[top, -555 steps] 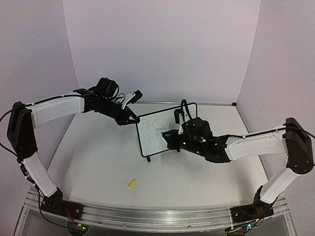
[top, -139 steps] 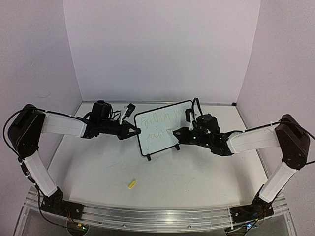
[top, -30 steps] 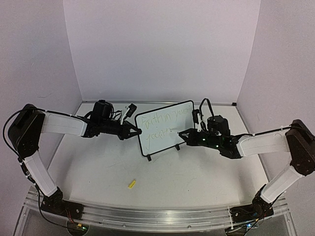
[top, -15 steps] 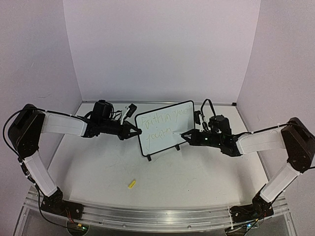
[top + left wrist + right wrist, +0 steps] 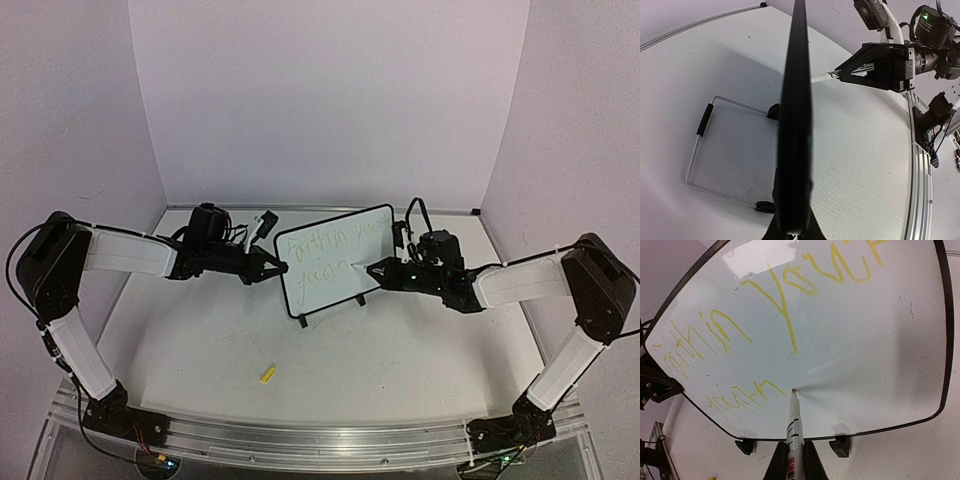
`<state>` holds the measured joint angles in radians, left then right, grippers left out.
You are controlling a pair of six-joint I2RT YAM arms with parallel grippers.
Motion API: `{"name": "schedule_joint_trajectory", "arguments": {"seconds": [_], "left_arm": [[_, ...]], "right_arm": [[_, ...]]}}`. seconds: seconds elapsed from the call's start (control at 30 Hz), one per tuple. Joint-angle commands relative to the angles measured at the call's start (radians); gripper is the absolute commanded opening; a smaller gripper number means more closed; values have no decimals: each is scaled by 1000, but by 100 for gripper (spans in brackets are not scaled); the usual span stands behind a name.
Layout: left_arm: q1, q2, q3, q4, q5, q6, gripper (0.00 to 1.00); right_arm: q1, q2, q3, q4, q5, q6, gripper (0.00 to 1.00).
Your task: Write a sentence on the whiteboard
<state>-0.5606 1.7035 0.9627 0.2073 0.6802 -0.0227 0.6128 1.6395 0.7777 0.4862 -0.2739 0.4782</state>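
Note:
The whiteboard point(image 5: 335, 262) stands upright mid-table on two black clip feet point(image 5: 839, 446). The sentence point(image 5: 780, 300) runs across it in two lines of yellow cursive. My left gripper point(image 5: 275, 268) is shut on the board's left edge. In the left wrist view that edge is a dark vertical bar point(image 5: 795, 125) rising from between the left gripper point(image 5: 794, 232). My right gripper point(image 5: 794, 460) is shut on a white marker point(image 5: 794, 425). The marker's yellow tip touches the board just right of the second line's last stroke. The right gripper point(image 5: 375, 270) is at the board's front, low on its right half.
A small yellow marker cap point(image 5: 267, 374) lies on the table in front of the board, towards the left arm. A thin wire stand point(image 5: 700, 150) lies flat behind the board. Walls close in the back and both sides; a metal rail point(image 5: 320, 440) runs along the near edge.
The right wrist has shifted slightly left and back, with the marker tip staying on the board's second line. The left arm and the board have not moved.

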Motion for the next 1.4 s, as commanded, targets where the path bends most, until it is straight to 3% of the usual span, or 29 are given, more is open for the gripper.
{"name": "schedule_joint_trajectory", "arguments": {"seconds": [0.0,0.4,1.37], "left_arm": [[-10,3,40,-32,17,7,0],[-12,9,40,-31,21,7,0],[-12,10,42,-31,22,7,0]], "right_arm": [[-3,19,43,28,32,6,0],[-9,-23,23,34,126,30,0],[-9,2,45,74,35,40,0]]}}
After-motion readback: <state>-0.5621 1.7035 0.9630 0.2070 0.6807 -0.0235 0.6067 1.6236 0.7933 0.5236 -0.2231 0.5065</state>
